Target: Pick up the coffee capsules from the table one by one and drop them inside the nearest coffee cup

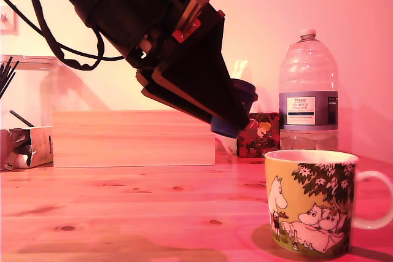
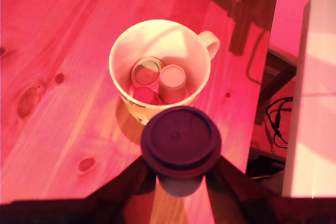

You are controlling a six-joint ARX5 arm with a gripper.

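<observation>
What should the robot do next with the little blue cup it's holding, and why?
Probably carry it a bit further until it hangs over the mug's opening, then let go. The gripper holds the capsule in the air, but the wrist view shows it over the mug's near rim, not the middle. Three capsules already lie inside.

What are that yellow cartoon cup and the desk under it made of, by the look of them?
The coffee cup looks like glazed ceramic: a glossy printed outside, a smooth white inside and a thick white handle. The table looks like light wood, perhaps pine, with visible grain and dark knots; whether it is solid wood or veneer cannot be told.
</observation>
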